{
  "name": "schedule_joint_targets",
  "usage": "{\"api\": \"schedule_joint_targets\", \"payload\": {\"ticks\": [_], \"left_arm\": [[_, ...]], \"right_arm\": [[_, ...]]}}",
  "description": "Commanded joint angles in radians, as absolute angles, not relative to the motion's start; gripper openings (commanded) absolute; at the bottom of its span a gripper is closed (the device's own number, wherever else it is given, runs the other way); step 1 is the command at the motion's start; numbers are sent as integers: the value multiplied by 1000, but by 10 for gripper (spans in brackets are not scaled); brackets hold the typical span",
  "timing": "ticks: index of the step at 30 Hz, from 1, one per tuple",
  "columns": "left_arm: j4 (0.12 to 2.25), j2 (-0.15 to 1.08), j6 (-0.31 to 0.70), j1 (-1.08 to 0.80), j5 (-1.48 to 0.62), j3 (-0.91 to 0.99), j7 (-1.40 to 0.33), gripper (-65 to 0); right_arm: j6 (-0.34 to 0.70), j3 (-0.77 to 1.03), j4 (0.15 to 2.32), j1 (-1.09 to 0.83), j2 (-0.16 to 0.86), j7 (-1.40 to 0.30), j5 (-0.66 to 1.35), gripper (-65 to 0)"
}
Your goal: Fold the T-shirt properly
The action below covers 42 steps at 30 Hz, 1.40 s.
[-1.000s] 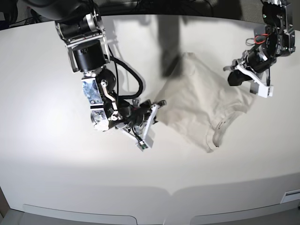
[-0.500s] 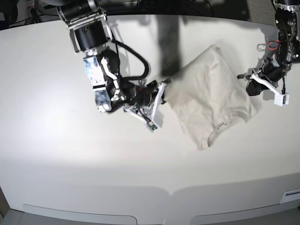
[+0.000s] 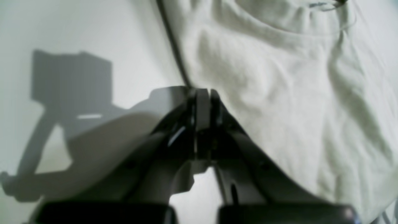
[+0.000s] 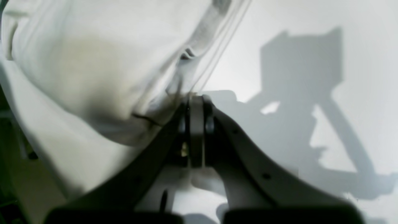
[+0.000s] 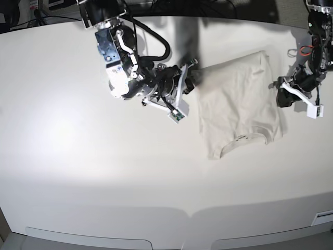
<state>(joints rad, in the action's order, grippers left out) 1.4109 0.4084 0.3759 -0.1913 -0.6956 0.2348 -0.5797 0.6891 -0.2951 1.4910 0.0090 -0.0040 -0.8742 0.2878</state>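
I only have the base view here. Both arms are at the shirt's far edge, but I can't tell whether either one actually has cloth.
Observer: Right wrist view: the right gripper has its jaws shut, with the hem of the T-shirt running into them.
Operator: And the left?
Observer: Left wrist view: the left gripper is also shut, right at the shirt's edge; whether cloth sits between the jaws isn't clear.
Operator: Is the cloth taut or slack near the left arm?
Observer: Slack there: soft wrinkles run across the fabric beside the left jaws.
Operator: Anything under the grippers?
Observer: Only their shadows on the bare table.
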Motion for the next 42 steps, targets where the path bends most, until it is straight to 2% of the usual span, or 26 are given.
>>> {"api": "schedule_joint_targets", "payload": {"ticks": [1, 9, 18, 29, 37, 42], "left_arm": [[1427, 437, 385, -185, -707, 242, -559, -650], [1474, 503, 384, -258, -706, 244, -517, -650], [1634, 497, 380, -464, -707, 360, -508, -650], [1737, 495, 381, -778, -706, 472, -529, -650], [1737, 379, 381, -955, -519, 473, -496, -650], [1734, 293, 385, -1048, -383, 473, -407, -650]], "right_arm": [[681, -294, 1531, 20, -5, -856, 293, -650], [565, -188, 1761, -35, 48, -854, 271, -650], [564, 51, 1966, -219, 127, -913, 398, -650], [564, 261, 2180, -543, 130, -996, 431, -650], [569, 353, 2216, -823, 124, -998, 431, -650], [564, 374, 2216, -1020, 124, -891, 431, -650]]}}
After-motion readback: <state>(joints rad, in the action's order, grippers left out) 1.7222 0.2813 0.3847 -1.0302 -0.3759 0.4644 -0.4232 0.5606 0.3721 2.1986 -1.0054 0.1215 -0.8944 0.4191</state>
